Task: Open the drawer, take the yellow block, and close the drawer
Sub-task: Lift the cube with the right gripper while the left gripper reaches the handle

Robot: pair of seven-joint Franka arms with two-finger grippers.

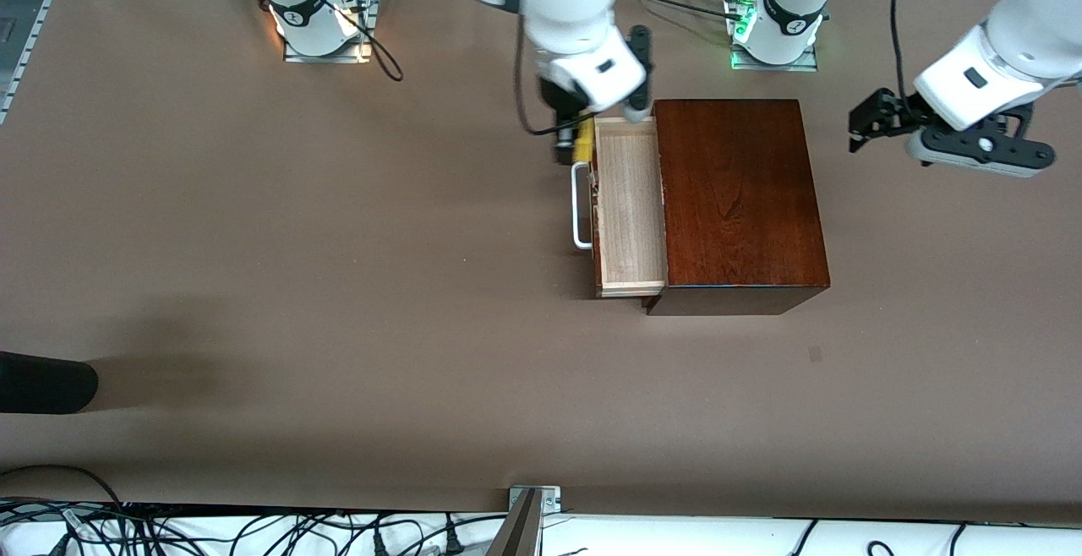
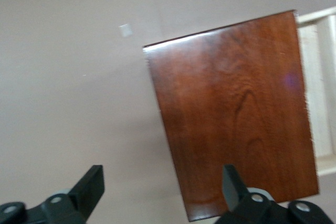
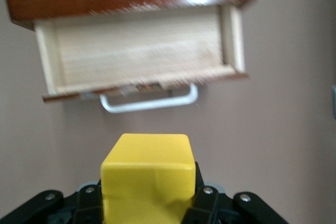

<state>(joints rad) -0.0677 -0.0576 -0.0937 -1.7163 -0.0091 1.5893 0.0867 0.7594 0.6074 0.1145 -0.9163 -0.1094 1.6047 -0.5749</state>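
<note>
Right tool: the right tool (image 1: 578,144) is clenched on the yellow block (image 3: 148,177), carrying it in the air over the drawer's handle end, just off the pale tray.
Yellow block: it sits between the right tool's fingers (image 3: 207,203), its upper faces bare and free of the wood; in the front view only a sliver of yellow (image 1: 583,149) shows under the wrist. It looks lifted clear so that the tray can slide without catching it.
Drawer: the drawer (image 1: 628,205) stands pulled out from the wooden box (image 1: 740,201) toward the right arm's end of the desk, below the right tool. Its bare-wood floor is empty in the right wrist view, which fits the block having come out of it.
Handle: the white handle (image 1: 581,206) lies directly under the right tool, nothing touching it; it is the likely place to push for closing.
Left tool: the left tool (image 1: 879,121) waits in the air past the box's closed end, toward the left arm's end of the desk, fingers (image 2: 89,187) spread and holding nothing, kept out of the right arm's way.
Desk: the brown desk (image 1: 338,286) beneath both tools is bare around the box.
Stage: opening and taking appear done; closing the drawer remains, by my judgement.
</note>
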